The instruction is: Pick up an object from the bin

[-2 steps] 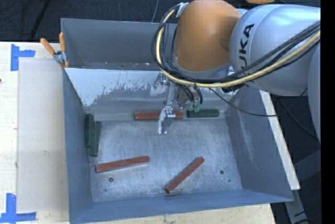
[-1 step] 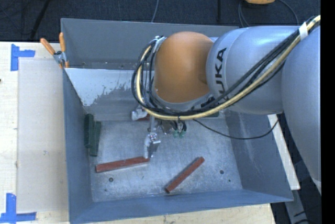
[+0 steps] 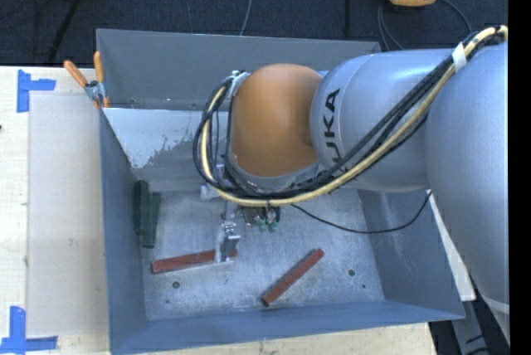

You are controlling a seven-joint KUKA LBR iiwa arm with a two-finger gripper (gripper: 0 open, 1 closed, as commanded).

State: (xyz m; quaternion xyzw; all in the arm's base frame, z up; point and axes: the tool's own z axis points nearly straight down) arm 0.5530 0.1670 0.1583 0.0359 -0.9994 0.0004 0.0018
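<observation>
Camera view, as I see it: grey bin (image 3: 124, 154), arm (image 3: 398, 121) (orange wrist cover) reaching in, dark green block (image 3: 147, 212) near the left wall, slanted brown strip (image 3: 292, 276) front-centre, flat brown strip (image 3: 182, 264) with my claw (image 3: 228, 247) at its right end. Open or closed, I cannot tell.

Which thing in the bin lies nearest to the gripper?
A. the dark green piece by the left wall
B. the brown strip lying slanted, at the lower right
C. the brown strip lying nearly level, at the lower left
C: the gripper stands at the right end of the nearly level brown strip, while the slanted brown strip and the dark green piece lie clearly apart from it.
</observation>
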